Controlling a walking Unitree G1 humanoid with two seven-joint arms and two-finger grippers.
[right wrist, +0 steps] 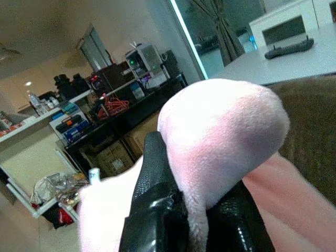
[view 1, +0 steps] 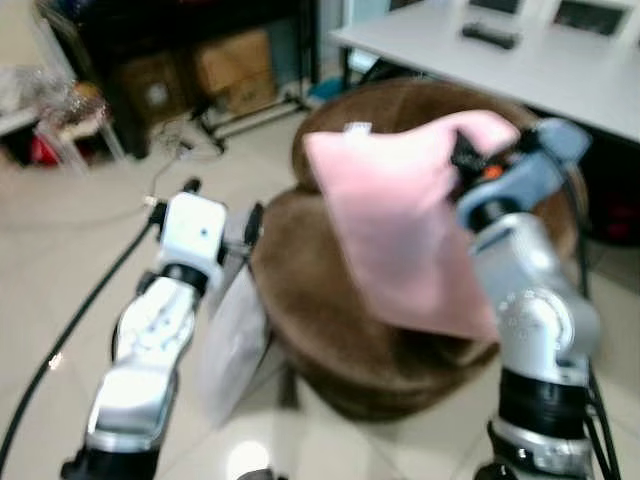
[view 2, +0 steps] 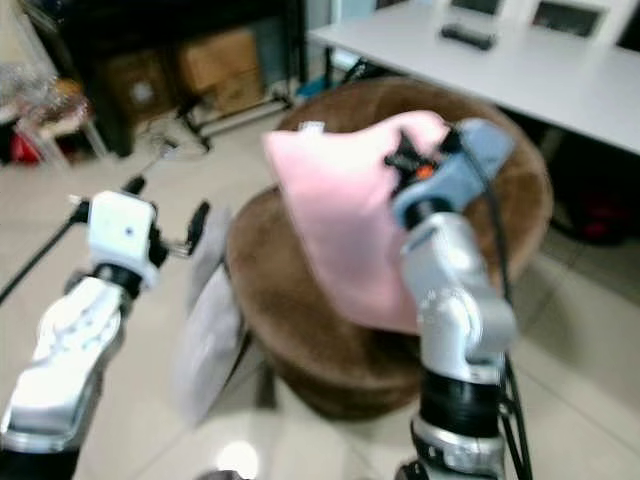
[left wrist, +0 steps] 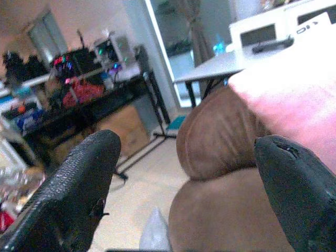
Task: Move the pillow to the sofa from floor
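The soft pink fabric pillow is pinched at its far corner by the right gripper and held above the round brown plush sofa (off the floor already). Release is left. The left gripper is spread, empty.

Bright indoor light, soft motion blur

Both head eyes look down over the arms at the brown sofa, which the close, near-level wrist views share.
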